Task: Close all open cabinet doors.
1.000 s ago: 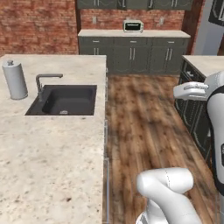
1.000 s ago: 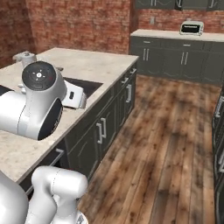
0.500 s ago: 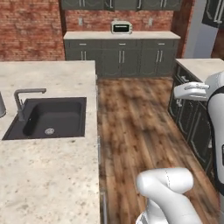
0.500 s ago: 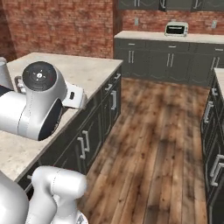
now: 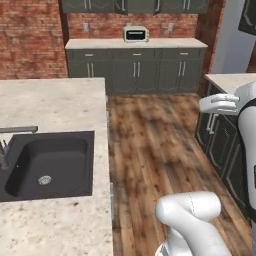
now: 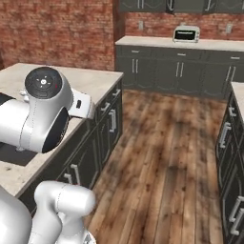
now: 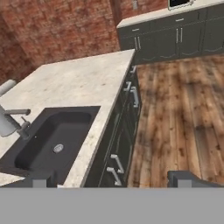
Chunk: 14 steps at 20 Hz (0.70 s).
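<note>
Dark grey-green cabinet doors (image 5: 135, 75) with vertical silver handles line the base of the back counter, and all look flush. More doors run along the island's side (image 6: 112, 125) (image 7: 131, 98) and under the right counter (image 5: 220, 142) (image 6: 228, 143). From these angles I cannot tell whether any of them stands ajar. Upper doors (image 5: 135, 5) show along the top edge. My gripper (image 7: 113, 180) hangs above the island's edge, open, its fingertips (image 7: 41, 179) far apart with nothing between them. The white hand (image 5: 220, 104) points left over the floor.
The island counter (image 5: 55, 105) holds a black sink (image 5: 47, 162) with a faucet (image 7: 17, 120). A silver toaster oven (image 5: 135, 34) stands on the back counter. A wooden floor (image 5: 155, 145) runs between island and right counter. A brick wall (image 6: 57, 33) is behind.
The whole picture has shifted, so the base has driven: sink and island slid left and nearer, and the paper towel roll left the left base view. The arm holds its pose.
</note>
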{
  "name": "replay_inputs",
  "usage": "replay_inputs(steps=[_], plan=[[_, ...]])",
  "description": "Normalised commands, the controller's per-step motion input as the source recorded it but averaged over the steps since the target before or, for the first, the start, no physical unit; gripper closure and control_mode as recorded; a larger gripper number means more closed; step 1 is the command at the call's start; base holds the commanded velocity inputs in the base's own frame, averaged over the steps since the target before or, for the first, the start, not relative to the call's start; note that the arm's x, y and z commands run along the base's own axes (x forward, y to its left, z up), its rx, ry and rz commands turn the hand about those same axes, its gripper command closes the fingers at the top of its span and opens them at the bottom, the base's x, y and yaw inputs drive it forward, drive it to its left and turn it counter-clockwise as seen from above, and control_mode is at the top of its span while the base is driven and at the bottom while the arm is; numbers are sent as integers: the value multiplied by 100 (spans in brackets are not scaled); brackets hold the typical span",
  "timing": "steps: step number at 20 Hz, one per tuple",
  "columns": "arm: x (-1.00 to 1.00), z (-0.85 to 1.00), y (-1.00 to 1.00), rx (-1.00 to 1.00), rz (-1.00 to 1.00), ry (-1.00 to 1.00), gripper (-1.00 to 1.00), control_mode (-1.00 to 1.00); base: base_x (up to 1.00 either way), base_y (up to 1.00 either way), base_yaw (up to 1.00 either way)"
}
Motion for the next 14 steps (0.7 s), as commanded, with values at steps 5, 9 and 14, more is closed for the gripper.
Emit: replay_inputs(steps=[5, 9, 14], plan=[[0, 0, 0, 0, 0, 0, -100, 100, 77, -34, -4], [0, 0, 0, 0, 0, 0, -100, 100, 77, -37, -2], [0, 0, 0, 0, 0, 0, -100, 100, 77, -37, -2]])
